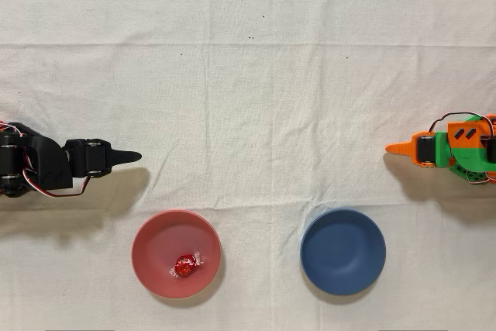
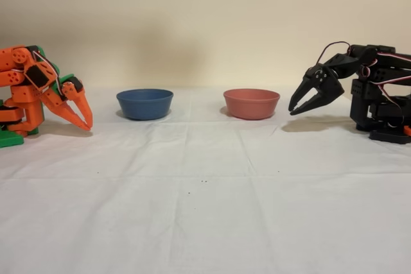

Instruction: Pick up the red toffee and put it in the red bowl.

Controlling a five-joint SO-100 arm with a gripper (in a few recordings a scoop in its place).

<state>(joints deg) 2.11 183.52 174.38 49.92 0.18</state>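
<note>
The red toffee (image 1: 184,265) lies inside the red bowl (image 1: 157,239), slightly right of the bowl's middle in the overhead view. In the fixed view the red bowl (image 2: 251,104) stands on the cloth and its wall hides the toffee. My black gripper (image 1: 133,157) is folded back at the left edge of the overhead view, above the bowl in the picture and apart from it. From the side, the gripper (image 2: 292,111) hangs just right of the bowl, fingers together and holding nothing.
A blue bowl (image 1: 342,251) of the same size sits to the right of the red one in the overhead view, and it is the left bowl (image 2: 144,104) in the fixed view. The idle orange arm (image 1: 449,149) is folded at the opposite edge. A white cloth covers the table.
</note>
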